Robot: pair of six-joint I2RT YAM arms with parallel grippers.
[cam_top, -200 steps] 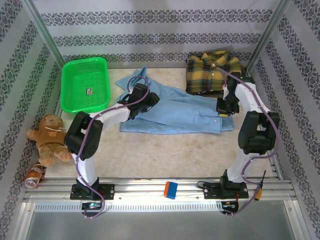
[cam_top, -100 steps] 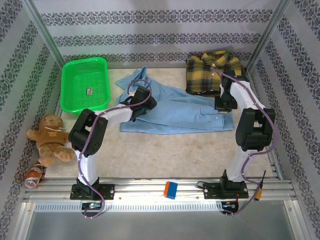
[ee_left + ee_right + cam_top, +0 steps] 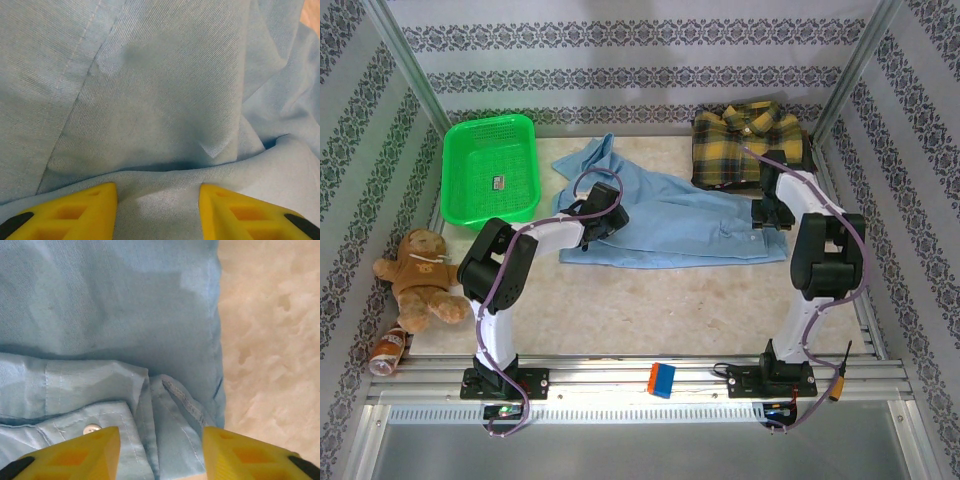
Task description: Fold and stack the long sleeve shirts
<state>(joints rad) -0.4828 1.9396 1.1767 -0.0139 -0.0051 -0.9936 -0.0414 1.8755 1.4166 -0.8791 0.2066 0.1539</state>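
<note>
Softly creased light blue shirt (image 3: 685,225) under left gripper (image 3: 157,194) and right gripper (image 3: 161,436), fingers spread.

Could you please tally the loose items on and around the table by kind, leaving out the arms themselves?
Shirts: 2 (light blue shirt, plaid shirt)
Baskets: 1 (green basket)
Stuffed toys: 1 (teddy bear)
Bottles: 1 (bottle)
Blocks: 1 (blue-and-orange block)
Total: 6
A small dark item inside the basket is too small to identify, so it is not counted.

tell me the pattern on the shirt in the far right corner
Yellow-and-dark plaid; the shirt shows best in the top external view.
</note>
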